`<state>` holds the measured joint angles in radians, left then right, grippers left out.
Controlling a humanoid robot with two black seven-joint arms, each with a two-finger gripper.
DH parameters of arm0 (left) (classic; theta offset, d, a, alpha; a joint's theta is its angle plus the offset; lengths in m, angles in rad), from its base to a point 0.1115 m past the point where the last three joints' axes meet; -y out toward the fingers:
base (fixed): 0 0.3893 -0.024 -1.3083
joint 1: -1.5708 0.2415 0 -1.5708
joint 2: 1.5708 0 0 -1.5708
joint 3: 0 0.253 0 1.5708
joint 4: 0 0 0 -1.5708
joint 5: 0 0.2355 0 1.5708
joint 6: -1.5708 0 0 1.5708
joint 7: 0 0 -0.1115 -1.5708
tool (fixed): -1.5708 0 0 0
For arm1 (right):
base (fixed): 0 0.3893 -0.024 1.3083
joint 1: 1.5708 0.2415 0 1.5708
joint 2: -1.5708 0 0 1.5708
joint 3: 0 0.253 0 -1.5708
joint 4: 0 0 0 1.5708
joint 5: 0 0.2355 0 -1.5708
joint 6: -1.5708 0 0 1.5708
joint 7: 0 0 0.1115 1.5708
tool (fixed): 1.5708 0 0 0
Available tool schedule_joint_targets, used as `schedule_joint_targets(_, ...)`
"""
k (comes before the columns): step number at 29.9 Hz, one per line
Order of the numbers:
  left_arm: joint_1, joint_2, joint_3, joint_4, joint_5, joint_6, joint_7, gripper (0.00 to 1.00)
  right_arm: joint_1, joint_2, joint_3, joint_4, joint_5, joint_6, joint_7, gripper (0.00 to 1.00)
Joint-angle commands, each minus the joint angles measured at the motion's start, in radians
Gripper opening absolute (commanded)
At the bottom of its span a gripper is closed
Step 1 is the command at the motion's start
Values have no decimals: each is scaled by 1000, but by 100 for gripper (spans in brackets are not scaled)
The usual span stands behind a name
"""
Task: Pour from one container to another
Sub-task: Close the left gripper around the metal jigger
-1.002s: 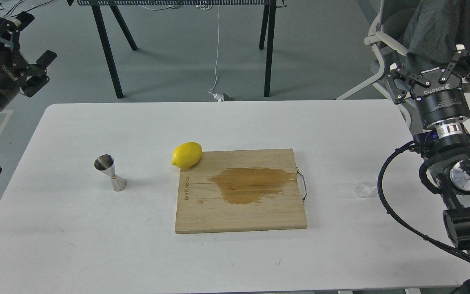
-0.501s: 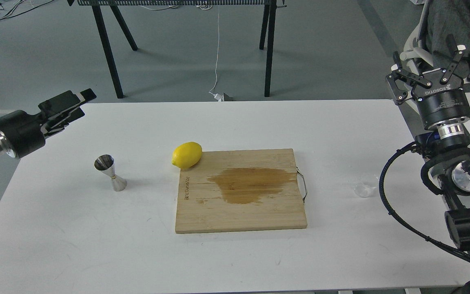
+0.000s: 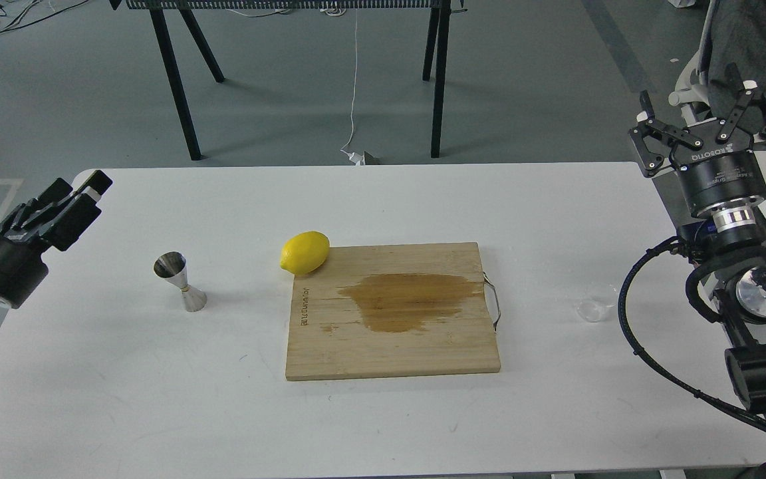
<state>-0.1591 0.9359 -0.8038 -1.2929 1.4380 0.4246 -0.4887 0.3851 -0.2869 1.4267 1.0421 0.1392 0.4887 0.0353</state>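
Resting near right table edge, clear cup (image 3: 592, 310) well below spread right pincer (image 3: 707, 114); left pincer (image 3: 80, 189) state unclear.

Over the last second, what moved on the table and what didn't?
Only the left gripper moved: from high at the upper left it swung down toward the table's left edge, holding nothing. The right gripper stayed open and raised. Jigger, clear cup, lemon and cutting board are unmoved.

1 jigger (image 3: 179, 282), 1 clear cup (image 3: 592, 310), 1 lemon (image 3: 304, 253), 1 board (image 3: 393, 311), 2 tools.
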Motion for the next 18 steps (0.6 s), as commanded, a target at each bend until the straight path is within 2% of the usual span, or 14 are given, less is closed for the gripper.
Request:
schedule_joint_targets(1,12,-29,0,15,89,13,0,100,0,0,-2,1,-1,0,0,99)
schedule_joint_targets(12,21,-170,0,147,298,11,0,100,-2,0,5,3,-1,0,1,99)
schedule_joint_targets(18,24,-197,21,172,321,11,0,100,-3,0,6,3,-1,0,1,99)
